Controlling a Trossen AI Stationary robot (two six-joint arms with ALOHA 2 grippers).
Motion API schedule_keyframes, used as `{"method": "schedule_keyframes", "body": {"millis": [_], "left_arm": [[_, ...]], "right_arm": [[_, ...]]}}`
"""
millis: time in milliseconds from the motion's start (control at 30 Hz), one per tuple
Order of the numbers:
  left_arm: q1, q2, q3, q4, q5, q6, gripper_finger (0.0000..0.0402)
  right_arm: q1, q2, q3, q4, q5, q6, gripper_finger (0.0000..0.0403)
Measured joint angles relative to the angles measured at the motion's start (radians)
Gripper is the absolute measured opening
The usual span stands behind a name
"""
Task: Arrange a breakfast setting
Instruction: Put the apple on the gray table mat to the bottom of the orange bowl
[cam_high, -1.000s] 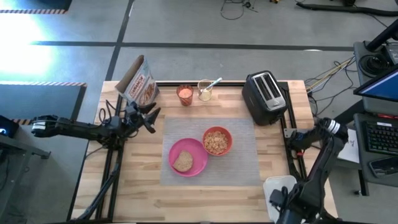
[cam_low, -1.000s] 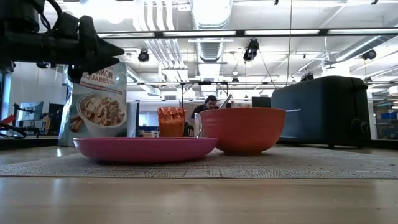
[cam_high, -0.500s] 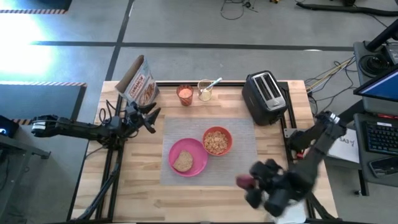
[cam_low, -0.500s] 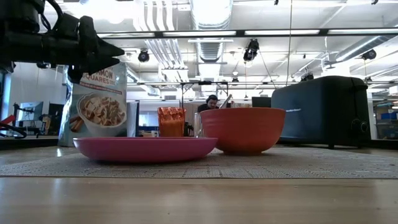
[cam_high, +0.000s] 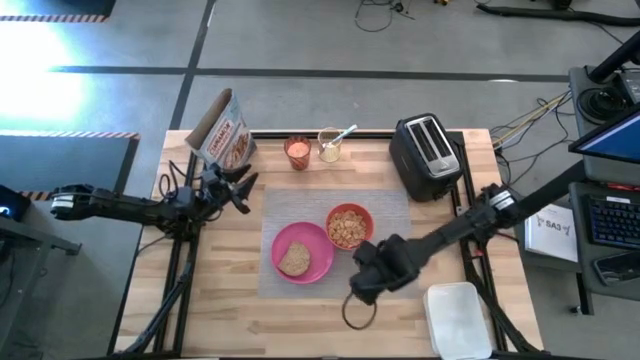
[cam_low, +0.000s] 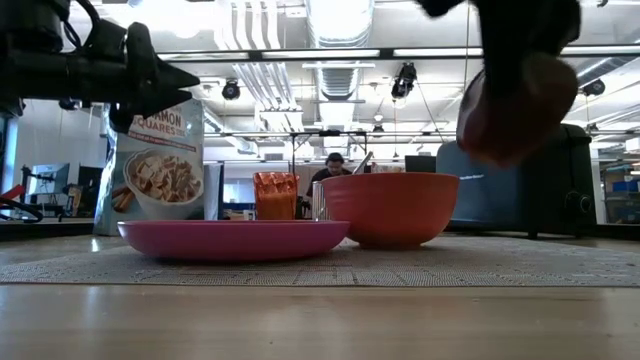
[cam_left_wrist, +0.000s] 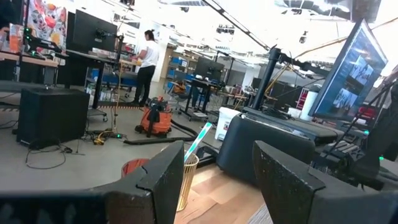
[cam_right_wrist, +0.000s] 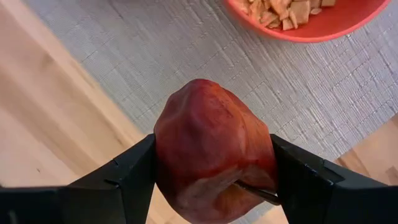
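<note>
My right gripper (cam_high: 363, 283) hangs over the near edge of the grey mat (cam_high: 392, 252), shut on a red apple (cam_right_wrist: 214, 152), which also shows in the low view (cam_low: 515, 105). A pink plate (cam_high: 303, 252) with a toast slice (cam_high: 294, 259) and an orange-red bowl (cam_high: 349, 227) of cereal rest on the mat. A small orange cup (cam_high: 297, 151) and a jar holding a spoon (cam_high: 331, 145) stand beyond the mat's far edge. My left gripper (cam_high: 243, 186) is open and empty, above the table left of the mat. My right gripper pinches the apple between its two fingers, one finger (cam_right_wrist: 127, 177) on each of two opposite sides (cam_right_wrist: 166, 163). The fingers come from above, pointing down. The apple is lifted clear, above the mat's near edge and near the bowl.
A black toaster (cam_high: 426, 155) stands at the far right, a cereal bag (cam_high: 224, 131) at the far left. A white open container (cam_high: 458, 318) lies at the near right corner. Bare wood (cam_high: 220, 300) lies near and left of the mat.
My right arm has swung from over the white container at the near right corner toward the table's left and far side, carrying the apple to above the mat's near edge by the bowl. The apple has come into the low view at the upper right.
</note>
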Motion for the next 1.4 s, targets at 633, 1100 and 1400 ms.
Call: {"method": "schedule_keyframes", "body": {"millis": [633,1100,1400], "left_arm": [[0.0,0.014,-0.002,-0.004,0.0,0.0,0.0175],[0.0,0.066,0.0,-0.012,0.001,0.0,0.0175],[0.003,0.1,0.0,-0.035,-0.11,0.051,0.0175]], "right_arm": [[-0.168,0.092,0.001,0.158,-0.122,-0.114,0.0254],[-0.179,0.115,0.0,0.198,-0.037,-0.176,0.0264],[-0.178,0.188,0.002,0.19,-0.067,-0.236,0.0277]]}}
